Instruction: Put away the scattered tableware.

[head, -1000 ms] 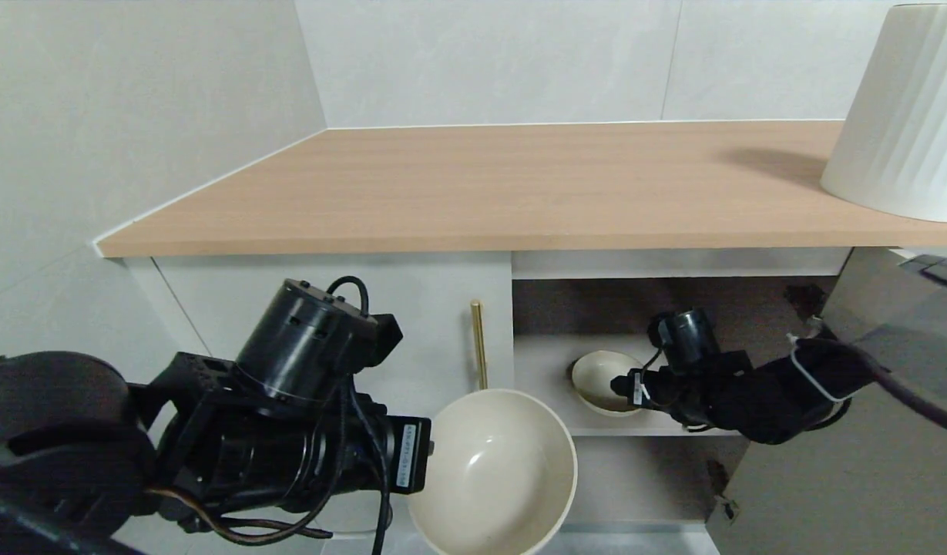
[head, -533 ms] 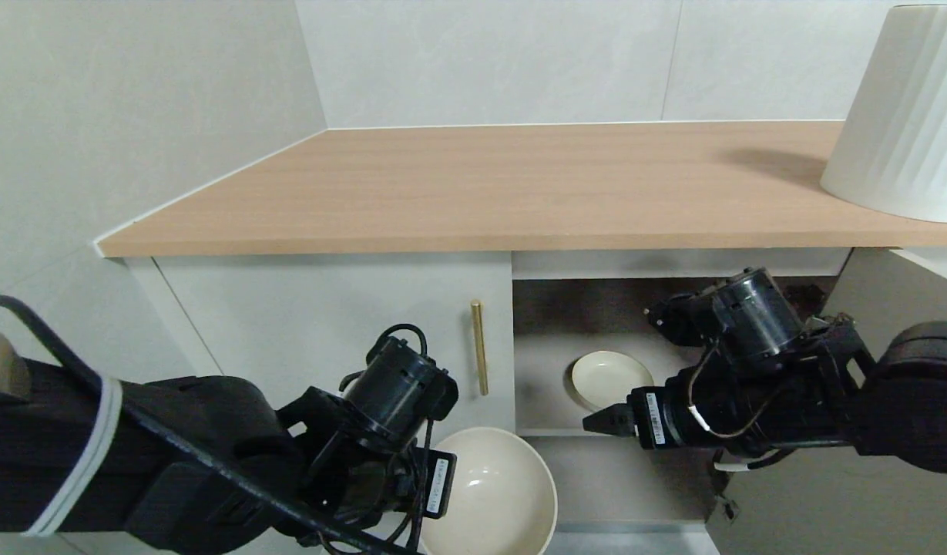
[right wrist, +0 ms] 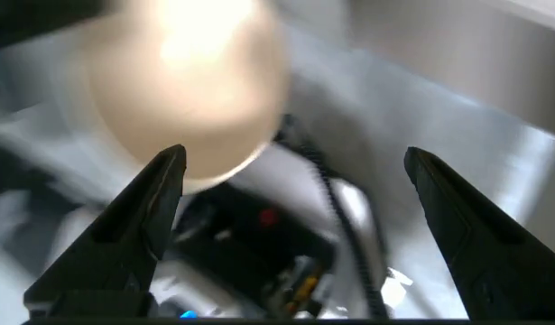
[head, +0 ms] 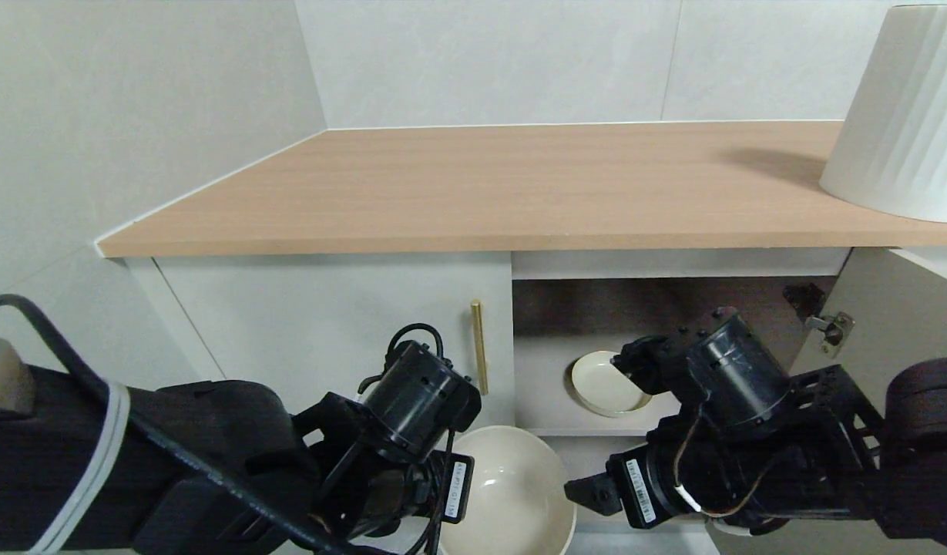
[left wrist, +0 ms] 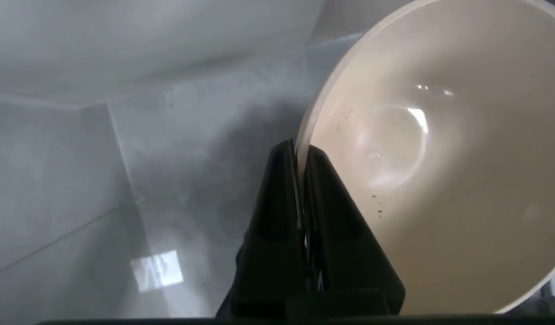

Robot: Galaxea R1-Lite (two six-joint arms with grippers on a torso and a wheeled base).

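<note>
My left gripper (left wrist: pixel 300 185) is shut on the rim of a large cream bowl (head: pixel 512 493), which hangs low in front of the cabinet. The same bowl (left wrist: pixel 439 153) shows close up in the left wrist view, with both fingers pinching its edge. A small cream dish (head: pixel 606 382) rests on the shelf inside the open cabinet. My right gripper (head: pixel 577 492) sits low, just right of the large bowl, in front of the shelf. Its fingers (right wrist: pixel 133 226) stand wide open with nothing between them, and the cream bowl (right wrist: pixel 191 90) shows blurred beyond them.
A wooden countertop (head: pixel 519 185) runs above the cabinet, with a white ribbed lampshade (head: pixel 901 116) at its right end. The left cabinet door (head: pixel 327 324) is closed and has a brass handle (head: pixel 478 347). The right door (head: pixel 889 324) is swung open on its hinge (head: pixel 827 327).
My right gripper has drawn back out of the cabinet and risen, leaving the small dish on the shelf. My left arm lowered the large bowl and shifted right.
</note>
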